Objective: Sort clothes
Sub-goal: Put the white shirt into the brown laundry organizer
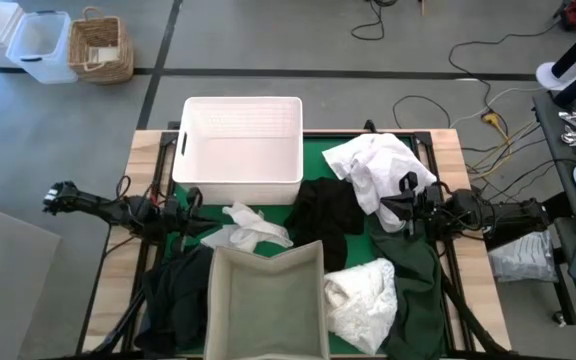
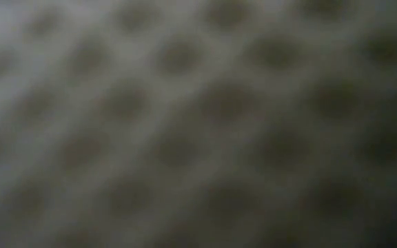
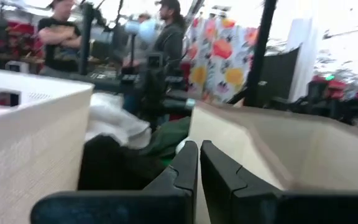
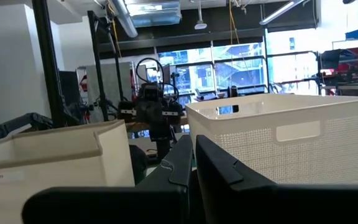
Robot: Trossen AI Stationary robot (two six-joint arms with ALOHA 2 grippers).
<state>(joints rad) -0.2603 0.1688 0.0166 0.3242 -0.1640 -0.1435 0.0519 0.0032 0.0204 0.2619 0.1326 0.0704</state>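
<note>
The clothes lie on the green mat in the high view: a big white garment [image 1: 376, 168] at the far right, a black one [image 1: 328, 210] beside it, a small white one [image 1: 248, 228] in the middle, another white one [image 1: 361, 292] near right, and dark green ones near left [image 1: 173, 295] and near right [image 1: 415, 280]. My left gripper [image 1: 198, 202] [image 3: 199, 155] hovers shut by the white plastic basket's [image 1: 243, 145] near left corner. My right gripper [image 1: 396, 205] [image 4: 192, 149] is shut at the big white garment's near edge, with nothing between its fingers.
A grey fabric bin [image 1: 266, 298] stands at the table's near middle, between the two arms. The low view shows only a blurred mesh surface right against the lens. People [image 3: 64, 34] stand in the room beyond the table. More bins and a wicker basket [image 1: 101, 47] sit on the floor.
</note>
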